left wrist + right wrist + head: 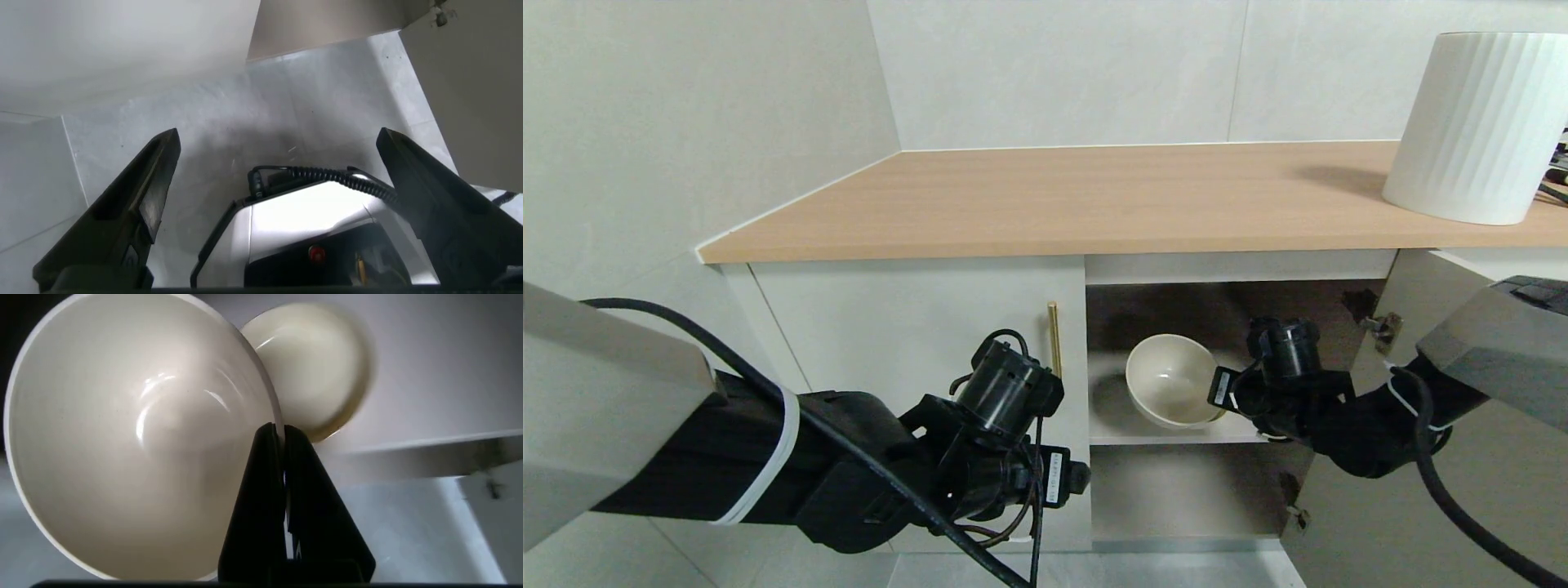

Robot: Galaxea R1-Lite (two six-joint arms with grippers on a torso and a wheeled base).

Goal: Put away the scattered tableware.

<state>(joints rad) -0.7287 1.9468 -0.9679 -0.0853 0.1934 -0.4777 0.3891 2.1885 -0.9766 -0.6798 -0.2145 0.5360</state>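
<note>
A cream bowl hangs tilted on its side just above the upper shelf of the open cabinet. My right gripper is shut on its rim from the right. In the right wrist view the bowl is close up, its rim pinched between the black fingers. Behind it lies a second cream dish on the shelf. My left gripper stands open and holds nothing, pointing down at the grey floor in front of the shut left door.
The right cabinet door is swung open beside my right arm. The left door is shut, with a gold handle. A white ribbed container stands at the right of the wooden countertop. A lower shelf sits below.
</note>
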